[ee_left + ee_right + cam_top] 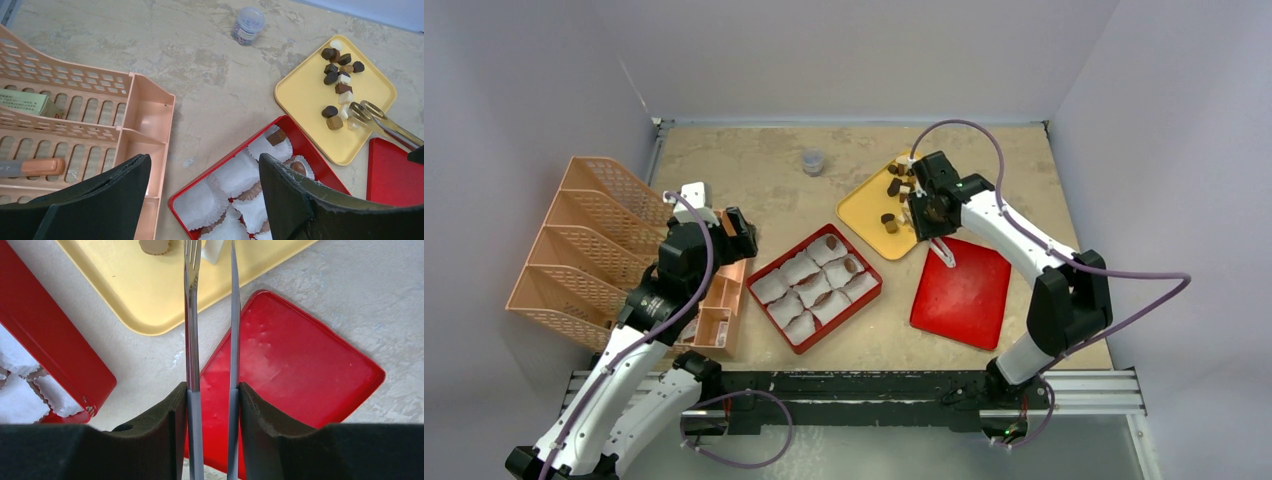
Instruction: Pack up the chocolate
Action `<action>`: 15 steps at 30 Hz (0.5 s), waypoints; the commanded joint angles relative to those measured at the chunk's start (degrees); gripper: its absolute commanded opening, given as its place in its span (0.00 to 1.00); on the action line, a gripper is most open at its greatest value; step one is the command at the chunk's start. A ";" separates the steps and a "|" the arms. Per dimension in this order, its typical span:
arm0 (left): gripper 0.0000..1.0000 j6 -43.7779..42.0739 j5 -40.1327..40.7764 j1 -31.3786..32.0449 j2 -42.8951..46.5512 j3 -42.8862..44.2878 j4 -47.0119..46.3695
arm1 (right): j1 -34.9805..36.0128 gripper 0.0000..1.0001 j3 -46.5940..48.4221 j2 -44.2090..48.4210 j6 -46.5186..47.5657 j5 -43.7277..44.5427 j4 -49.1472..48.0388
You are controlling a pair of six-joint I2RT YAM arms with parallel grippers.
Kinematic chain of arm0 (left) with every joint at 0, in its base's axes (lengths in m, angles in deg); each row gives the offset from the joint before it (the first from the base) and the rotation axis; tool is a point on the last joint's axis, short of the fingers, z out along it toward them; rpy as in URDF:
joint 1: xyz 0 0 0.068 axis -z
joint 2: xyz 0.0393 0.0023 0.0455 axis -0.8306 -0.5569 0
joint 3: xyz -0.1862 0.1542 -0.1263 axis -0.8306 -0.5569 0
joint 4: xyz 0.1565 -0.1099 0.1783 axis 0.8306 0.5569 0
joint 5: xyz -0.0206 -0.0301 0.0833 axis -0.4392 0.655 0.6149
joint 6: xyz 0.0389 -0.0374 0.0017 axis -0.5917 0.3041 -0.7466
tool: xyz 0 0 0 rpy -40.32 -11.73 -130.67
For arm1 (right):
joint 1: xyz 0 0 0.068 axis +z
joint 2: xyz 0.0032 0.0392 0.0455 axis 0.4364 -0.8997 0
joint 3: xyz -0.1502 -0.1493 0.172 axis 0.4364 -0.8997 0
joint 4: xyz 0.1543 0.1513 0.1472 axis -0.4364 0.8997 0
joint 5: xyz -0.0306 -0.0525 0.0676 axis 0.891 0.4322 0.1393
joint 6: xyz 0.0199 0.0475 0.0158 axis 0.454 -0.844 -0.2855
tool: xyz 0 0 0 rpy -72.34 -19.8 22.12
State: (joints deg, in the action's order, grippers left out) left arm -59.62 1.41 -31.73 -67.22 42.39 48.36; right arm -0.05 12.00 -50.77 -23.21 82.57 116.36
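Tongs (pixel 191 330) sit clamped by their handles between the pads of the right gripper (pixel 212 395). Their two thin metal arms stand slightly apart and run forward nearly parallel. The tips reach over the near corner of the yellow tray (pixel 125 295), where a white piece (pixel 212 252) lies between them; whether they pinch it or only flank it I cannot tell. Just left of the left tip lies a light brown piece (pixel 155 245). Most of the chocolate (pixel 337 70) is loosely clustered on the tray beyond the tips, dark, tan and white chunks together. A few more pieces (pixel 276 137) already rest in the white paper cups (pixel 235 175) of the red box (pixel 320 160), which lies to the tongs' left. Under the handles, behind the tips, the red lid (pixel 300 355) lies flat on the table (pixel 215 75), just beside the tray. Well to the left of the tongs, past the box, the left gripper (pixel 202 162) hangs with its fingers spread wide and nothing between them. It is above the edge of a peach plastic organizer (pixel 150 115). A small clear jar (pixel 248 24) stands on the table far ahead and left of the tips, apart from everything else.
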 commanded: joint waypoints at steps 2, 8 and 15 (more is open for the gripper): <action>0.78 -0.93 0.36 -0.26 0.35 0.97 -1.99 | -0.15 0.41 -1.63 2.42 -0.84 -1.21 0.22; 0.78 -1.10 0.11 -0.26 0.14 0.91 -2.03 | -0.11 0.41 -2.42 2.78 -1.34 -0.82 1.88; 0.78 -1.02 0.27 -0.26 0.58 0.95 -1.95 | -0.10 0.41 -2.57 4.00 -1.78 -0.40 2.82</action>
State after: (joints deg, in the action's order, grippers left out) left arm -59.62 1.41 -31.73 -67.19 42.39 48.36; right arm -0.05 9.12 -49.76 -23.94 81.45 117.72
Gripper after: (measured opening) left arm 0.784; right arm 0.416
